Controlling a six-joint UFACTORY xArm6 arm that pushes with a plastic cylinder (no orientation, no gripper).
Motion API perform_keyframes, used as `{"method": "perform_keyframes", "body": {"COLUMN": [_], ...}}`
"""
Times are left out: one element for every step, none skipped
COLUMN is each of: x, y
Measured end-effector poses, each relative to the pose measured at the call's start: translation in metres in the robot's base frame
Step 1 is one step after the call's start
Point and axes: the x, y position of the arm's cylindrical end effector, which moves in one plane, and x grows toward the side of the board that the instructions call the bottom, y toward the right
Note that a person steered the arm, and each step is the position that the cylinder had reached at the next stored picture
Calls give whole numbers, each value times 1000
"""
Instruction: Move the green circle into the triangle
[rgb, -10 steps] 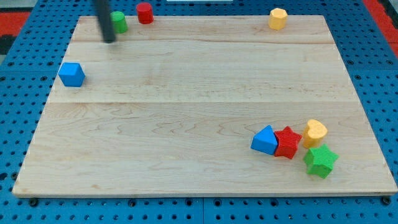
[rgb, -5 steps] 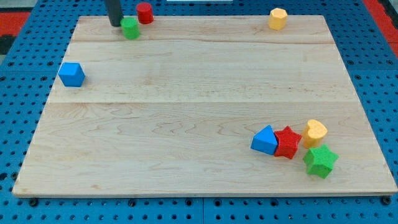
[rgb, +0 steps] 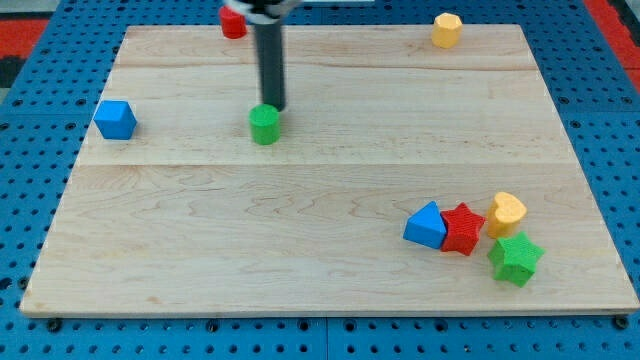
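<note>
The green circle (rgb: 264, 124) sits on the wooden board (rgb: 300, 230), left of centre in its upper half. My tip (rgb: 274, 107) touches the circle's upper right side, with the dark rod rising toward the view's top. The blue triangle (rgb: 427, 225) lies at the lower right, far from the circle, touching a red star (rgb: 462, 229).
A yellow heart (rgb: 507, 212) and a green star (rgb: 515, 259) crowd next to the red star. A blue cube (rgb: 115, 119) sits at the left edge. A red cylinder (rgb: 233, 22) and a yellow hexagon (rgb: 447, 30) sit at the board's top edge.
The green circle has slid from the board's top left down and to the right. My tip followed it, moving from the top edge to just above the circle.
</note>
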Motion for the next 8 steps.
{"method": "perform_keyframes", "body": {"x": [43, 62, 36, 29, 24, 36, 55, 60], "y": [65, 55, 28, 9, -28, -45, -57, -76]}}
